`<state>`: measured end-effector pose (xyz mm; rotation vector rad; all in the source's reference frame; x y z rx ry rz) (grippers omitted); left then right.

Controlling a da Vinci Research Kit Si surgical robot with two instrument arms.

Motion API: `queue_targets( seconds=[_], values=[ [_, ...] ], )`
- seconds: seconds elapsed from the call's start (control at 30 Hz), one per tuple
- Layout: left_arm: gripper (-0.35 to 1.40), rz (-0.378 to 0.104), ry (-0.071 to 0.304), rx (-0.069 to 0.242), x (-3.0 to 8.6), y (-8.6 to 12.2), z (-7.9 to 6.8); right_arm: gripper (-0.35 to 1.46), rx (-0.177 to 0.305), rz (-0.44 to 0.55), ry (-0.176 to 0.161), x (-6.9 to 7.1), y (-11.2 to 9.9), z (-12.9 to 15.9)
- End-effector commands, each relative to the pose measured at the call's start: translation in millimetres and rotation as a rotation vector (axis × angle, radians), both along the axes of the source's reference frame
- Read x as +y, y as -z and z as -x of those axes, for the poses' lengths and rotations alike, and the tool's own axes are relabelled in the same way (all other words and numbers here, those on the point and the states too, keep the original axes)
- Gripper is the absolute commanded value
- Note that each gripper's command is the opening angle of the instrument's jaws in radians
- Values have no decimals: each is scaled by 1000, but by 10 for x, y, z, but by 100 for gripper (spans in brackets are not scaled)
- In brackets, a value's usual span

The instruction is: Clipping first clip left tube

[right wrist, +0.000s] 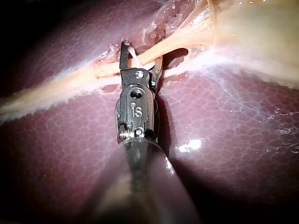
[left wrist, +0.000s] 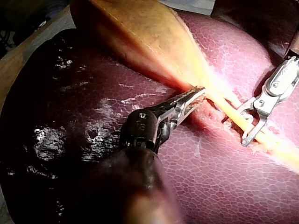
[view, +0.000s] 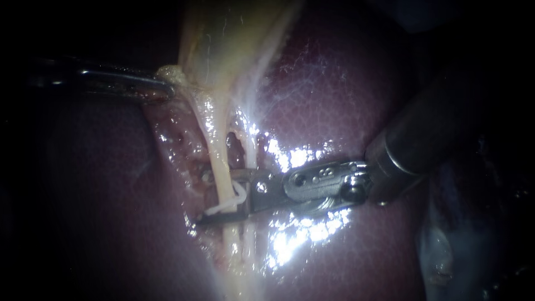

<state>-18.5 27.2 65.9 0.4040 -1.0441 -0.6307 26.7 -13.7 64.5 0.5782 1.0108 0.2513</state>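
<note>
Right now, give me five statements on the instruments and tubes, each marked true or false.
1. The jaws of the right instrument straddle the left tube. True.
2. Those jaws carry a white clip. True.
3. The left instrument hangs free with open jaws. False: its jaws are shut on the edge of the gallbladder.
4. The right tube already bears a clip. False: its visible length is bare.
5. The liver lies beneath both tubes. True.
</note>
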Motion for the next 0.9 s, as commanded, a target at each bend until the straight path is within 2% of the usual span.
queue_targets(
  seconds=[0.03, 0.1, 0.33, 0.43, 0.53, 0.63, 0.8, 0.9],
  values=[
    [-35, 0, 0, 0, 0, 0, 0, 46, 3, 1, -2, 0, 0, 0],
    [-35, 0, 0, 0, -1, 0, 0, 46, 7, -2, -1, 1, 2, 2],
    [-35, 0, -1, -1, -1, -1, -2, 46, 28, -58, -37, 9, 20, 21],
    [-35, 0, -1, -1, -1, 0, -3, 46, 61, -106, -50, 16, 28, 29],
    [-35, 0, -2, -1, -1, -1, -3, 46, 112, -197, -58, 23, 34, 33],
    [-35, 0, -2, -1, -1, -1, -3, 45, 174, -331, -55, 25, 33, 34],
    [-35, 0, -2, -1, -1, -1, -3, 43, 279, -565, -14, 25, 20, 31],
    [-35, 0, -2, -1, -1, 0, -3, 43, 321, -675, -23, 24, 11, 27]
  ],
)
